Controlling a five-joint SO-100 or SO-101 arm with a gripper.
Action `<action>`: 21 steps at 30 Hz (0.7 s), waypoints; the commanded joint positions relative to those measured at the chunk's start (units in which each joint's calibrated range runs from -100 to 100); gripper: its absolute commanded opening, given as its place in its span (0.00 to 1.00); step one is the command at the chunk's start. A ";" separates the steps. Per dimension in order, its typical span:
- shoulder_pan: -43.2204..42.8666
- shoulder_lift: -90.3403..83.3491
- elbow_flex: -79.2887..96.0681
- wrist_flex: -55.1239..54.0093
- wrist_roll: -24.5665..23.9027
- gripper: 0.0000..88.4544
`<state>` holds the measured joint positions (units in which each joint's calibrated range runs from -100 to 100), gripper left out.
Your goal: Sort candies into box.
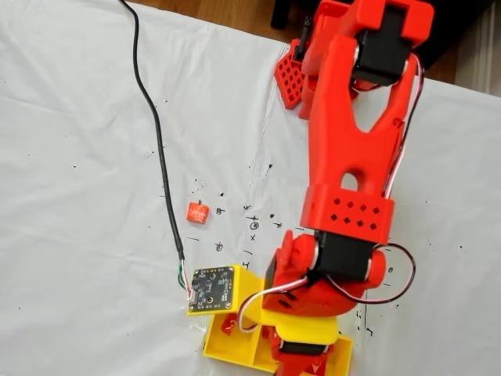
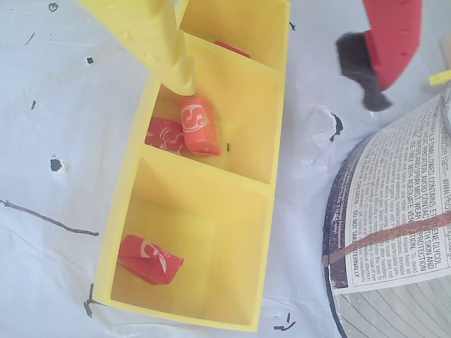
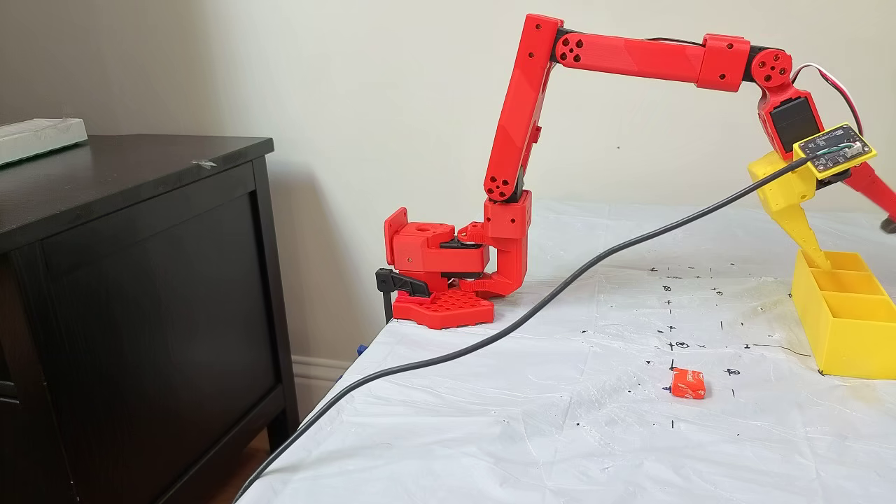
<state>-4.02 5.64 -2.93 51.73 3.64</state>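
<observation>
White sheeting [image 3: 532, 434] carries one loose candy [image 3: 687, 383]; the gripper [image 2: 282, 56] hangs released over the box [image 2: 204, 211].

A white sheet with small black pen marks covers the counter [image 3: 560, 434]. A black cable [image 3: 490, 336] trails across it. A dark wooden cabinet [image 3: 140, 315] stands at left. A printed round container [image 2: 394, 239] fills the wrist view's lower right.

In the wrist view, a round container's label [image 2: 394, 211] carries small printed warning text, partly legible: "CONTACT WITH SKIN AND", "WITH ADEQUATE VENTILATION", "GLYCOL". The candies' [image 2: 199, 125] white markings are not readable.
</observation>
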 commanded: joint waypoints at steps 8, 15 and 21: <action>3.39 -12.34 0.79 6.44 0.73 0.00; 9.10 -14.63 3.61 10.12 3.27 0.00; 15.16 -17.09 11.44 10.53 7.86 0.00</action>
<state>7.44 -4.20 5.47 62.32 8.57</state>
